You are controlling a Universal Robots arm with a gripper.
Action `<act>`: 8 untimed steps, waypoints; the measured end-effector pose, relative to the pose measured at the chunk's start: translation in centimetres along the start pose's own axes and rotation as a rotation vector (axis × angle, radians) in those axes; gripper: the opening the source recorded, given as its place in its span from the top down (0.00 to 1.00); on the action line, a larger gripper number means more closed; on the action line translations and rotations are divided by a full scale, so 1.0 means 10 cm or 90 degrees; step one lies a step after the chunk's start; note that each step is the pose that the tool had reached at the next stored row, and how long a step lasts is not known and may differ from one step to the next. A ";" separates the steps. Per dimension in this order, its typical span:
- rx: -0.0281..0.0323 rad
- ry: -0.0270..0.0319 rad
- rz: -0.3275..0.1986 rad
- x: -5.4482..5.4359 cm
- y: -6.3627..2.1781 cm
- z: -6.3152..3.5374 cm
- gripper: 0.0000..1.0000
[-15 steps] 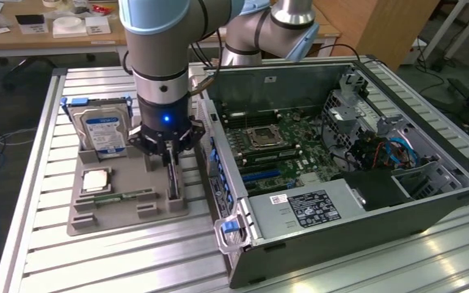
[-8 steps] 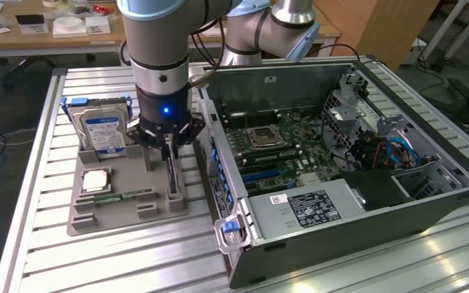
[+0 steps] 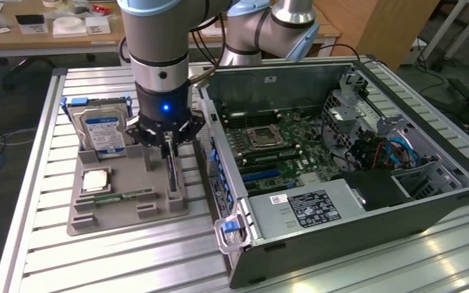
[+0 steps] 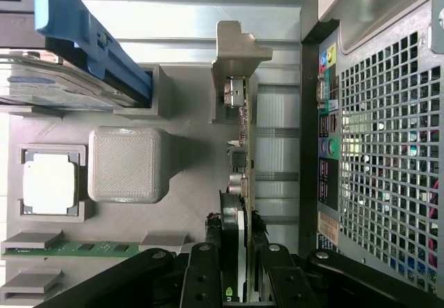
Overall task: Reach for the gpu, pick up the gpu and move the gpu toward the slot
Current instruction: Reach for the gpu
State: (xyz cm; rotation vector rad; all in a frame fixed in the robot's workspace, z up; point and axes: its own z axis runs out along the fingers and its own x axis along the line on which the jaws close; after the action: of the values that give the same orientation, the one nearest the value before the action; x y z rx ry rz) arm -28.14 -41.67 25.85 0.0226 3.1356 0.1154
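The gpu (image 3: 173, 176) stands on edge, a dark slab upright in a slot of the grey holder tray (image 3: 119, 215), on the side of the tray nearest the open computer case (image 3: 341, 201). The gripper (image 3: 168, 145) sits directly over it, and in the wrist view its two black fingers (image 4: 223, 242) flank the card's cooler end and press against both faces, clamped on the card. A hard drive (image 3: 104, 131), a processor chip (image 3: 96, 180) and a memory stick (image 3: 124, 196) share the tray.
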 end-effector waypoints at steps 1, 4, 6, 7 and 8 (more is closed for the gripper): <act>0.0001 0.0002 0.000 0.00 0.000 -0.008 0.73; -0.0015 0.0001 -0.001 0.00 0.005 -0.073 0.73; -0.0029 0.0002 -0.002 0.00 0.009 -0.123 0.73; -0.0036 0.0002 -0.002 0.00 0.011 -0.148 0.73; -0.0045 0.0002 -0.003 0.00 0.013 -0.176 0.73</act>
State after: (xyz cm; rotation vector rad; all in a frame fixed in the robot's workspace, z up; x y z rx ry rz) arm -28.14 -41.67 27.61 0.0150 3.1354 0.1264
